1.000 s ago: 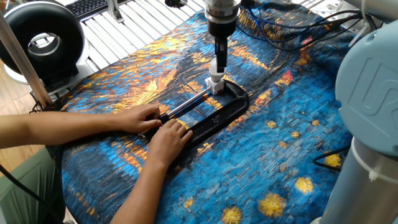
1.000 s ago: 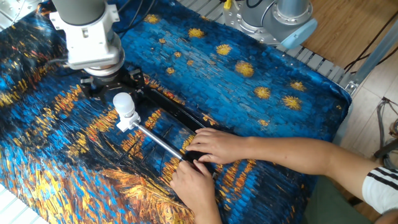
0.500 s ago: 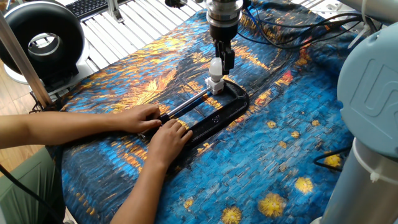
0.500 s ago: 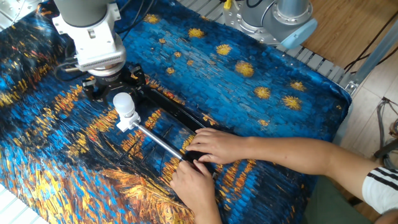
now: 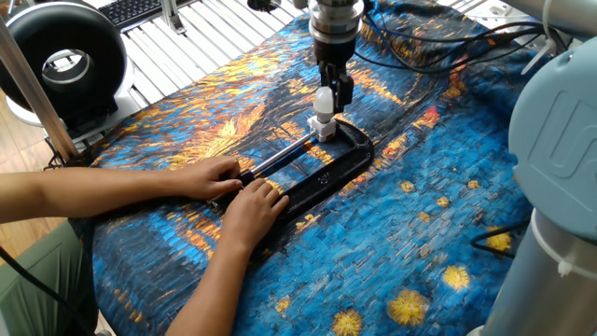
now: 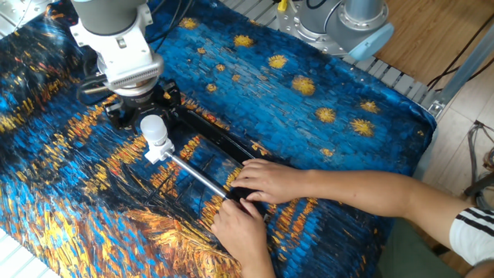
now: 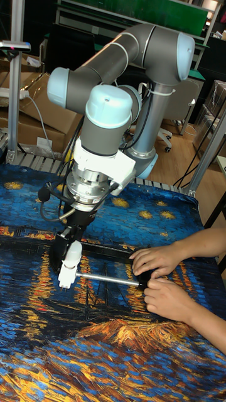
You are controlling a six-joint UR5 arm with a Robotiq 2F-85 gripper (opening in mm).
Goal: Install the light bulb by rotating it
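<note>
The bulb (image 5: 324,100) stands upright in a small white socket (image 5: 324,129). The socket sits at one end of a black clamp (image 5: 345,159) that lies flat on a blue and orange cloth (image 5: 420,215).

In the other fixed view, the bulb (image 6: 153,127) shows as a round white ball on top of the socket (image 6: 159,149). A shiny metal rod (image 6: 197,176) runs from the socket toward two hands. The clamp (image 6: 224,140) lies beside it on the cloth (image 6: 309,85).

The gripper (image 5: 334,86) hangs just over the bulb, pointing down. Its black fingers (image 5: 344,89) stand wide apart, close by the top of the bulb. They do not seem to squeeze it, but it is hard to tell if they touch it. In the other fixed view the gripper (image 6: 135,108) sits just behind the bulb.

A person's two hands rest on the far end of the clamp. One hand (image 5: 213,177) lies on the rod side. The other hand (image 5: 252,207) presses down next to it.

In the tall view the arm (image 7: 110,119) bends down from above. The gripper (image 7: 69,242) is right over the bulb (image 7: 73,252), and the hands (image 7: 157,276) are well apart from it.
</note>
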